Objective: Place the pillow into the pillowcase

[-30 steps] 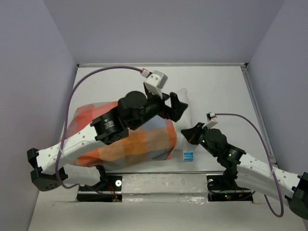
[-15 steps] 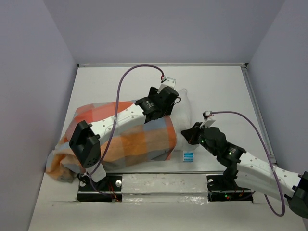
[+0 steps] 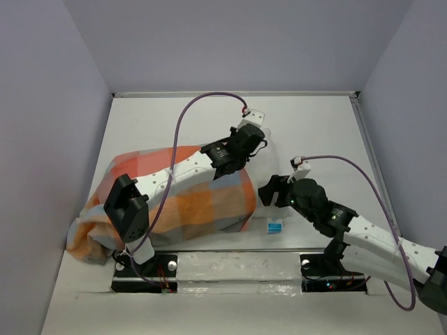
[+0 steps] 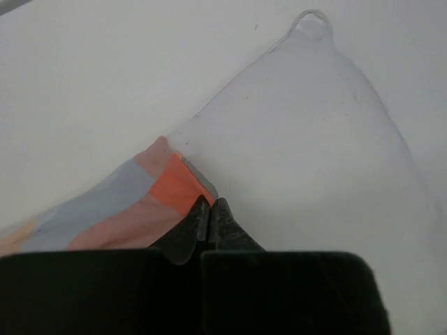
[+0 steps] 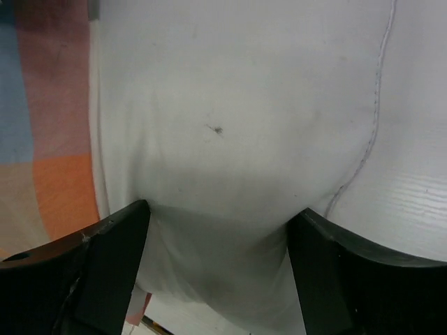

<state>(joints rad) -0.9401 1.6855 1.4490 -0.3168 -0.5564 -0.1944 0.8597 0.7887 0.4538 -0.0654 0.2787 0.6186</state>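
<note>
The checked orange, blue and grey pillowcase lies across the left and middle of the table, with the pillow filling it. The pillow's white end sticks out to the right, and its blue tag lies near the front. My left gripper is at the case's far open edge, shut on the hem corner of the pillowcase, jaws pressed together. My right gripper stands open at the pillow's near right end. White pillow fabric bulges between its fingers, and the pillowcase edge shows to the left.
Grey walls close in the white table on the left, back and right. The arms' base rail runs along the near edge. A purple cable arches over the left arm, another over the right.
My left arm came down and stretched out to the case's far edge, and its gripper closed on the hem. My right gripper opened, letting go of the pillow.
</note>
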